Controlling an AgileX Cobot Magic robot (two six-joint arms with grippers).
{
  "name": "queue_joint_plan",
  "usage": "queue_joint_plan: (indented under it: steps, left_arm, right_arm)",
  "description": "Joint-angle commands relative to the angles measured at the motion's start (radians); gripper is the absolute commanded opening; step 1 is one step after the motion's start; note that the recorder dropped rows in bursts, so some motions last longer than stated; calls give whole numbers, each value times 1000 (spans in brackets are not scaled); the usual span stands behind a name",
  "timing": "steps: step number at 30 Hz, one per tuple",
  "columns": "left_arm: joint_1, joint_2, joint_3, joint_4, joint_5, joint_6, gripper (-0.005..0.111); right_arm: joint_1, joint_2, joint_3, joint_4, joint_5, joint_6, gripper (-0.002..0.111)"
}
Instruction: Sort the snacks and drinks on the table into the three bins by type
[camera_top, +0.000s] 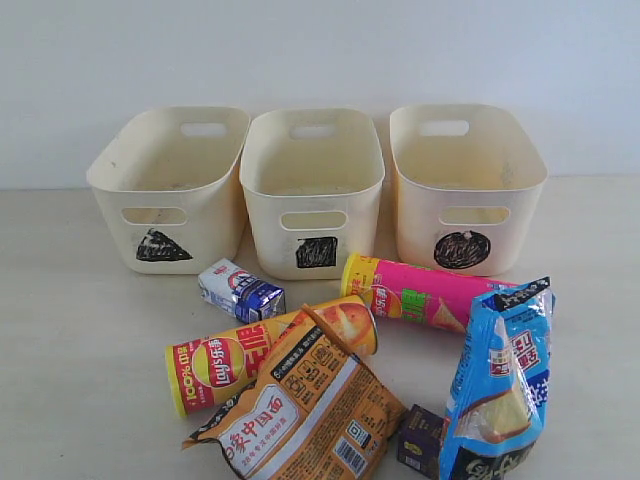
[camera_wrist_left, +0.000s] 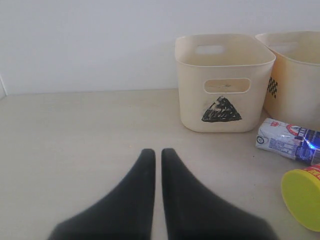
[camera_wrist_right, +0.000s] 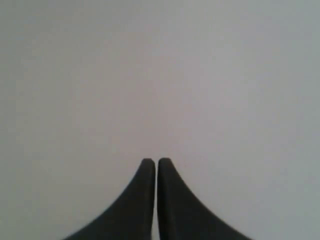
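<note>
Triangle bin (camera_top: 205, 235), square bin (camera_top: 265, 235), circle bin (camera_top: 415, 240) — one row on the surface (camera_top: 80, 350); yellow chip tube (camera_top: 225, 362) and pink chip tube (camera_top: 430, 292) lie in front. Left gripper (camera_wrist_left: 156, 151), right gripper (camera_wrist_right: 154, 161) — jaws pressed together.

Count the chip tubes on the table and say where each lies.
2. The yellow chip tube lies on its side, partly under the orange-brown snack bag. The pink chip tube lies farther back on the right, one end behind the blue snack bag. No others visible.
</note>
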Motion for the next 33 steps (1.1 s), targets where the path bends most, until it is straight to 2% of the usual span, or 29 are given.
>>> queue_joint_plan:
  steps: [1, 3, 4, 5, 6, 13, 14, 16, 17, 19, 21, 24, 26, 28, 33]
  left_arm:
    - [0, -1, 3, -11, -6, -3, 4]
    - [0, -1, 3, -11, -6, -3, 4]
    - [0, -1, 3, -11, -6, -3, 4]
    - [0, -1, 3, -11, -6, -3, 4]
    - [0, -1, 3, -11, -6, -3, 4]
    - [0, -1, 3, -11, -6, -3, 4]
    - [0, -1, 3, -11, -6, -3, 4]
    - [0, -1, 3, -11, -6, -3, 4]
    - [0, -1, 3, -11, -6, -3, 4]
    - [0, -1, 3, -11, -6, -3, 4]
    - [0, -1, 3, -11, -6, -3, 4]
    - [0, -1, 3, -11, -6, -3, 4]
    - [0, -1, 3, -11, -6, -3, 4]
    - [0, -1, 3, -11, -6, -3, 4]
    - [0, -1, 3, -11, -6, -3, 4]
  right_arm:
    - [-3, 155, -147, -193, 474, 71, 0]
    - [-3, 240, -222, -193, 696, 14, 0]
    - [-1, 318, -296, -159, 878, -100, 0]
    - [-1, 360, -333, -118, 971, -179, 0]
    - [-1, 443, -400, 0, 1116, -332, 0]
    - [0, 664, -579, 470, 1572, -714, 2]
    - [0, 675, -579, 496, 1601, -742, 7]
    - [36, 683, -579, 507, 1637, -751, 27]
    - [69, 683, -579, 508, 1647, -751, 43]
    - [148, 683, -579, 508, 1655, -749, 62]
    - [233, 683, -579, 508, 1666, -740, 73]
    - [339, 683, -579, 495, 1643, -671, 82]
    - [393, 684, -579, 414, 1622, -559, 83]
    - [463, 695, -579, 236, 1636, -352, 83]
    - [598, 725, -519, 57, 1589, -135, 83]
